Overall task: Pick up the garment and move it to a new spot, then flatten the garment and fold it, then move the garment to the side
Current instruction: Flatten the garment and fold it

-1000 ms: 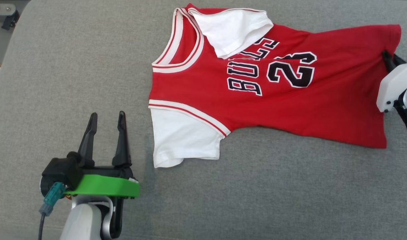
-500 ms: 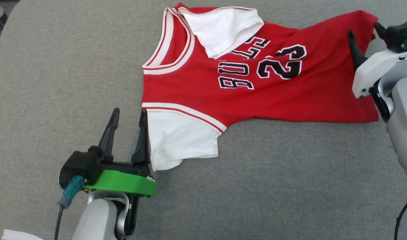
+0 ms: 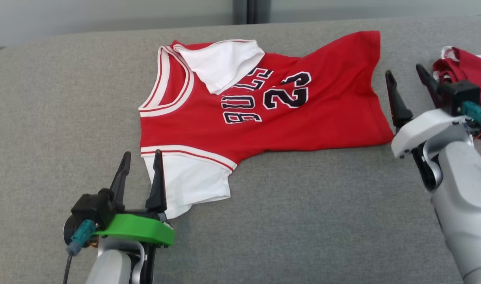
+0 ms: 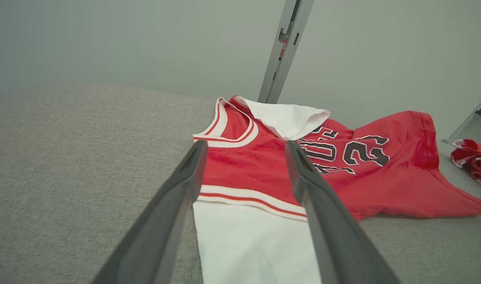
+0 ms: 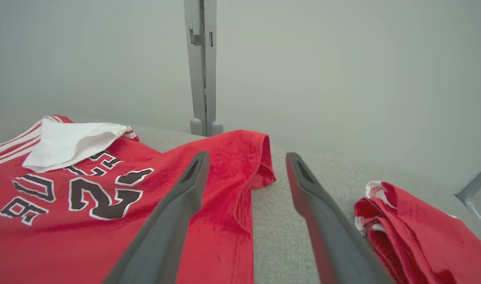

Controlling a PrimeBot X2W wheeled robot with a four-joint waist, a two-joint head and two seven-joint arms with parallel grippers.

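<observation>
— fingers (image 3: 157, 185) of the left gripper (image 3: 142, 153): condition?
— spread wide, nothing between them. they stand at the edge of the near white sleeve (image 3: 189, 185); contact cannot be confirmed.
— right gripper (image 3: 403, 70)?
— likewise wide apart and empty, just beside the hem (image 3: 376, 90), between it and a bunched red cloth (image 3: 469, 67).
— location of the red basketball jersey with white sleeves and black lettering (image 3: 264, 122)?
— lying spread on the grey fabric surface (image 3: 303, 217), collar to the left, hem to the right, far sleeve (image 3: 224, 63) folded over the lettering.
</observation>
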